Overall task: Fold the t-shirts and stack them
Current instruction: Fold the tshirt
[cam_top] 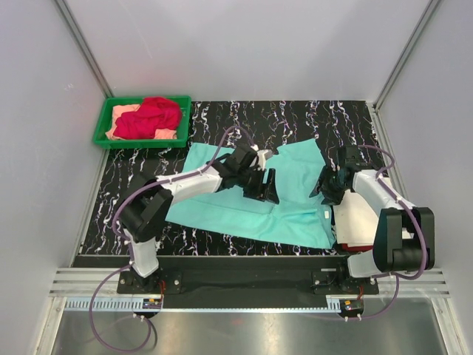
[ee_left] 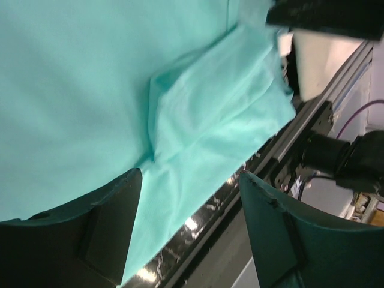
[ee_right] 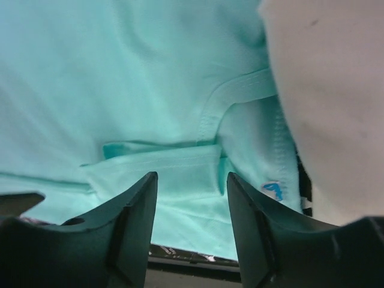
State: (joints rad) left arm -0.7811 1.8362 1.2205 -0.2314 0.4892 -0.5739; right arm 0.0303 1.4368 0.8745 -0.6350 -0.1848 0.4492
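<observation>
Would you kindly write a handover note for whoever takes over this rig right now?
Left end effector: open over the middle of the mint-teal t-shirt, empty.
Right end effector: open over its collar, empty.
The mint-teal t-shirt lies partly folded on the table; red t-shirt and peach t-shirt bunched in the green tray.
Done: cream-white t-shirt folded, near right.
Left: finish the mint-teal fold, stack it, then the tray's two.
</observation>
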